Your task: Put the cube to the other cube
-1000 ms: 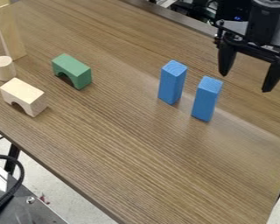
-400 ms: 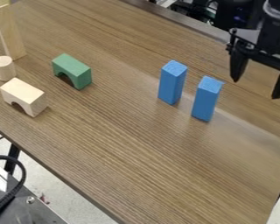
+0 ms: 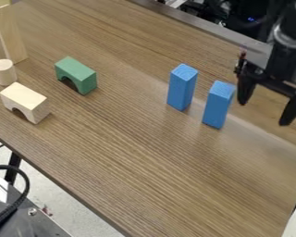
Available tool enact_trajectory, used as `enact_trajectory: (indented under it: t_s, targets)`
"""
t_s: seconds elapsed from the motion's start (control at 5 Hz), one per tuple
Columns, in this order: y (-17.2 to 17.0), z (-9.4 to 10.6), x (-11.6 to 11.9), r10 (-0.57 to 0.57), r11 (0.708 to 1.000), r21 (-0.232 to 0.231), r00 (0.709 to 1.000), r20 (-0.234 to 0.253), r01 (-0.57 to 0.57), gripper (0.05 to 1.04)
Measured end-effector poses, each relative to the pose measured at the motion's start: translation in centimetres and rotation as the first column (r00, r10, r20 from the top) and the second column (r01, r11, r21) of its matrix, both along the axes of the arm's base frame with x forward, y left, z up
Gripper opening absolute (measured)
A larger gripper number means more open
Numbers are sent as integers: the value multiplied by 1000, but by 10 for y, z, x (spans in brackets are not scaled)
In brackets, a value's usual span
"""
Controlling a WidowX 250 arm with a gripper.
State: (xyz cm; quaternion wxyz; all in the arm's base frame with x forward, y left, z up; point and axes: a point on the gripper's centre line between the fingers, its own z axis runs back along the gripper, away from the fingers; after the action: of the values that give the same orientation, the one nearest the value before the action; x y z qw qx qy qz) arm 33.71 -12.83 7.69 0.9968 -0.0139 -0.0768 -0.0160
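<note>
Downward in the view, with a slight shift rightward, the black two-finger gripper [image 3: 263, 113] has been moving since the earlier frame, and its near finger is now coming close beside the right-hand tall blue rectangular block [image 3: 218, 105]. Both blue blocks are keeping their earlier places. The gripper is hanging open at the right side of the view, its two fingers spreading well apart and pointing down. The right-hand blue block is standing upright on the brown wood-grain bench [image 3: 144, 162], lying to the left of the gripper and outside the gap between its fingers. Farther left, a second tall blue rectangular block [image 3: 182, 88] is standing upright near the first, a narrow strip of bench showing between them. Toward the left of the view, a green arch-shaped block [image 3: 76, 71] is resting with its opening down, and a pale wooden arch block [image 3: 27, 99] is sitting near it. Just beside that, a pale wooden cylinder [image 3: 4, 74] is standing upright, and a tall pale wooden board [image 3: 10, 34] is rising behind it.
</note>
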Motion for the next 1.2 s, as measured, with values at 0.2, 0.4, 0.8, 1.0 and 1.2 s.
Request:
enact_trajectory:
  t_s: [0.2,0.4,0.8,1.0,1.2]
  targets:
    - [3,-10,-2,11,1000,14,1000,-5,-11,998]
    - [3,-15,-2,22,1000,12,1000,-2,-22,997]
    - [5,-26,-2,30,999,24,1000,-6,-30,997]
    - [5,-27,-2,35,999,23,999,-3,-35,997]
    - [9,-27,1,49,999,22,999,7,-50,998]
